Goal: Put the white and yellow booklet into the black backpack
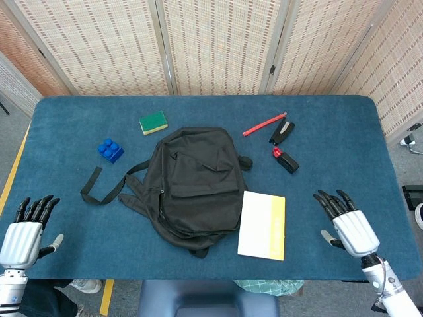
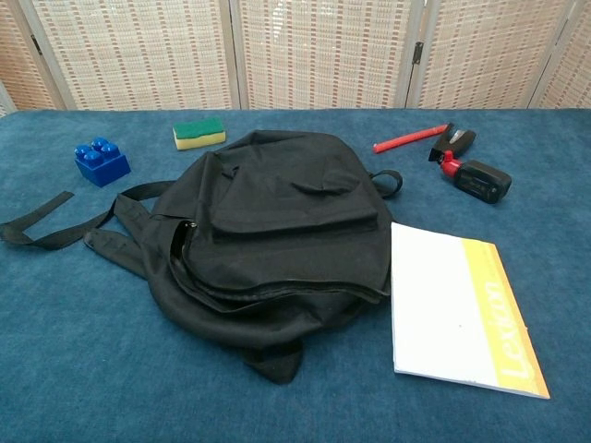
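The white and yellow booklet (image 1: 262,224) (image 2: 456,308) lies flat on the blue table, just right of the black backpack (image 1: 192,187) (image 2: 271,233). The backpack lies flat in the middle with its zip along the left side and one strap trailing left. My right hand (image 1: 346,223) hovers open near the front edge, to the right of the booklet and apart from it. At the front left corner my left hand (image 1: 24,228) is open, far from the backpack. Neither hand shows in the chest view.
A blue toy brick (image 1: 110,150) and a green-yellow sponge (image 1: 153,122) lie at the back left. A red pen (image 1: 264,123), a black stapler and a black bottle with a red cap lie at the back right. Woven screens stand behind the table (image 1: 344,152).
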